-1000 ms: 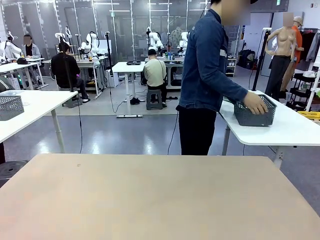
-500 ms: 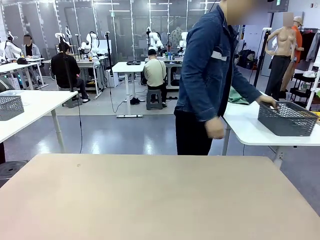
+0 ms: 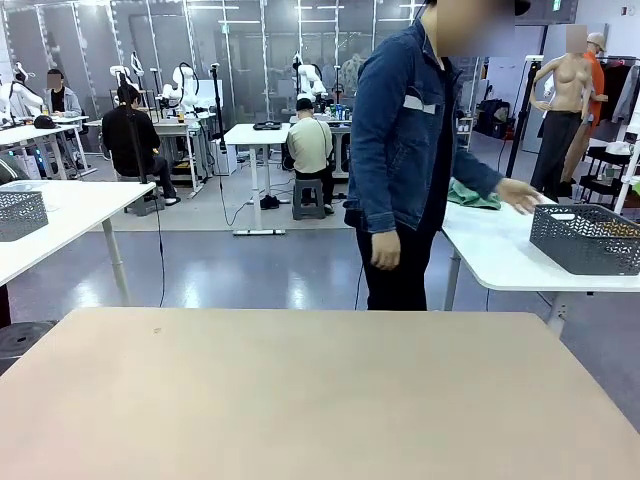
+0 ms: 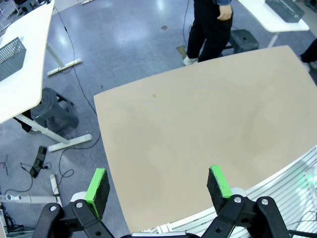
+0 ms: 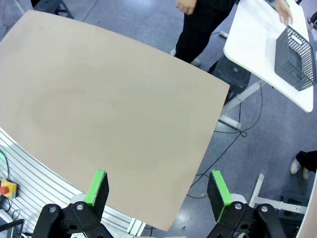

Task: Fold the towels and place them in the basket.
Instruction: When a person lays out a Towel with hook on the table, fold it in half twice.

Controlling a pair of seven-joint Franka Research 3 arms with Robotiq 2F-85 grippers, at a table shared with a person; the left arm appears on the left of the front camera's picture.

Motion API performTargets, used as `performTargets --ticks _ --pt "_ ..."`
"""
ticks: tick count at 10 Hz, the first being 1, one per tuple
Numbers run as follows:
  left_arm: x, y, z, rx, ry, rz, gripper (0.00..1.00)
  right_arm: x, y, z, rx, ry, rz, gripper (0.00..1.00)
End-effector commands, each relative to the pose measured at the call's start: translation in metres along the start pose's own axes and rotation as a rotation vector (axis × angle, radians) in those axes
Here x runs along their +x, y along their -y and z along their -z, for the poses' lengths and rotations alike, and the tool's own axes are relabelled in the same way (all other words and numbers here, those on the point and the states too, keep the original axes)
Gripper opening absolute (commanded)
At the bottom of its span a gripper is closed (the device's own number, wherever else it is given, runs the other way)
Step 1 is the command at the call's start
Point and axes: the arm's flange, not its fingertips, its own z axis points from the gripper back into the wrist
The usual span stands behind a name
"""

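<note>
Basket (image 3: 585, 238), dark grey mesh, and green towel (image 3: 472, 195) are shown on the side table (image 3: 490, 248); a person's hand (image 3: 520, 195) is stretched over it. Left gripper (image 4: 158, 181) and right gripper (image 5: 157, 186) are spread wide, empty.

Looked like an open lab hall: rows of white worktables (image 3: 256, 134), people (image 3: 309, 146) seated at them, glass partitions (image 3: 240, 50) behind, shiny grey floor (image 3: 250, 268).

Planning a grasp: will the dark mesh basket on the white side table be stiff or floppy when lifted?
Probably stiff: the basket shows straight walls and a crisp rim. Likely light, its walls being open mesh. Low and wide, it should not tip easily.
</note>
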Motion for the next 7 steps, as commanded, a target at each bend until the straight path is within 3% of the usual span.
performTargets --ticks 1,7 --pt "0.0001 -0.0002 0.0000 0.001 -0.001 0.001 1.00 0.0004 0.0005 0.0008 0.000 -0.002 0.000 1.00" --pt "0.0001 -0.0002 0.0000 0.001 -0.001 0.001 1.00 0.0004 0.0005 0.0008 0.000 -0.002 0.000 1.00"
